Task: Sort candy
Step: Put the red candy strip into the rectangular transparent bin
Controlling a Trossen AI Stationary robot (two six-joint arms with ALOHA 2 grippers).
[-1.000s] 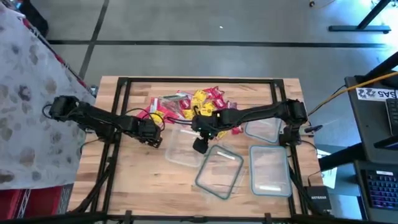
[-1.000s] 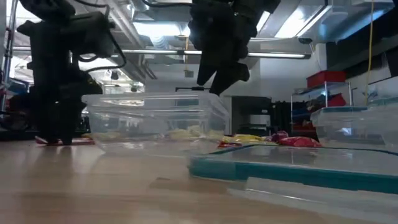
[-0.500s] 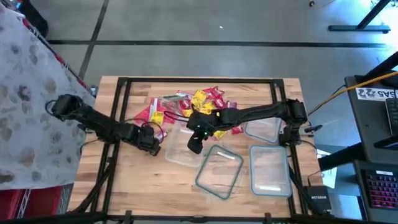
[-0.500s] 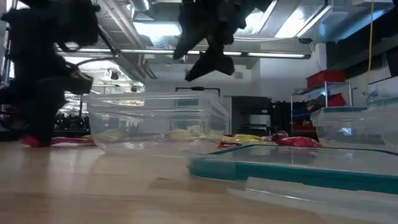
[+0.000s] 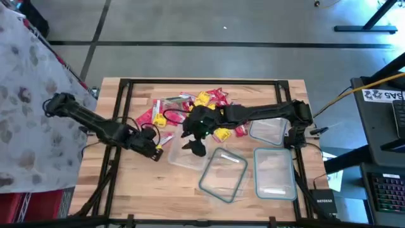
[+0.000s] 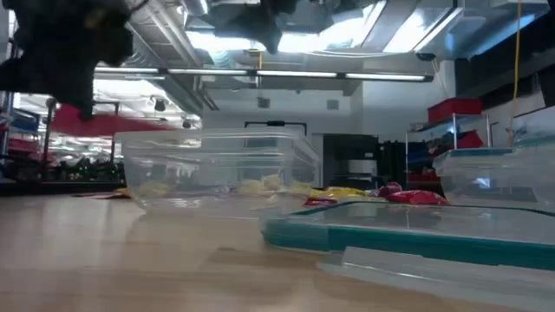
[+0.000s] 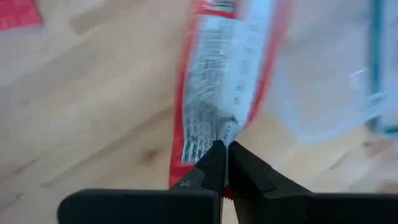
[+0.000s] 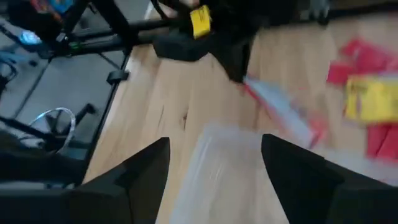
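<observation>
A pile of red, yellow and pink candy (image 5: 201, 107) lies at the table's far middle. My left gripper (image 5: 156, 149) is shut on one long red-edged, silvery candy (image 7: 224, 81), raised above the wood left of a clear open container (image 5: 185, 154). In the low view that candy (image 6: 113, 124) shows as a red streak in the air. My right gripper (image 8: 214, 180) hangs open over the same container (image 8: 230, 168), touching nothing, and its wrist view shows the held candy (image 8: 280, 115) beyond the container. My left gripper pinches one end of the long wrapper (image 7: 225, 132) between its two fingertips. The rest of the wrapper stretches away beyond the fingers, toward the container. The candy is lifted clear of the table and lies roughly level in the low view.
Another clear container (image 5: 267, 130) stands at the right. Two teal-rimmed clear pieces (image 5: 223, 174) (image 5: 275, 172) lie near the front edge. Bare wood (image 5: 136, 177) lies at the near left. A dark frame (image 5: 123, 85) runs around the table.
My left gripper has risen from the table with the red candy, which now hangs clear of the wood, and has drifted slightly toward the near edge. My right gripper has moved up and toward the table's left, above the open container.
</observation>
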